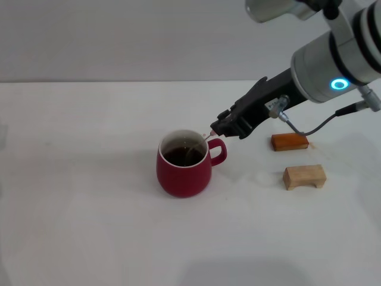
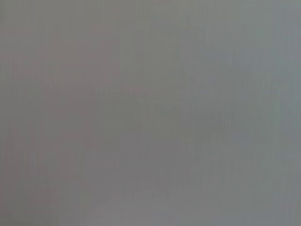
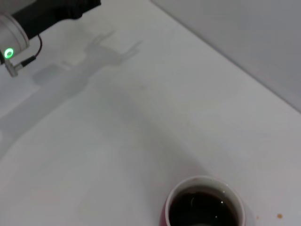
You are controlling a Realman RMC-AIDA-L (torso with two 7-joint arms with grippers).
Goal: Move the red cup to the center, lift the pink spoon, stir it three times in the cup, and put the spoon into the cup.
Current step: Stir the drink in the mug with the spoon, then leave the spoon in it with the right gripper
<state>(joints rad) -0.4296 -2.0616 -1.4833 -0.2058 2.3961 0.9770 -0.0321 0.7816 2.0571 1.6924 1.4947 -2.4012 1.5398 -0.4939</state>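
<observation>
The red cup (image 1: 181,176) stands upright near the middle of the white table, dark liquid inside, handle toward my right. It also shows in the right wrist view (image 3: 203,179), seen from above. My right gripper (image 1: 215,130) hovers just above the cup's handle, shut on the top of the pink spoon (image 1: 206,135). The spoon slants down over the rim, its lower end in the liquid. My left arm (image 3: 44,16) shows only far off in the right wrist view, away from the cup. The left wrist view shows plain grey.
An orange-brown block (image 1: 290,142) and a light wooden block (image 1: 304,177) lie on the table to the right of the cup, below my right arm. A cable (image 1: 309,128) hangs from the right wrist above the orange-brown block.
</observation>
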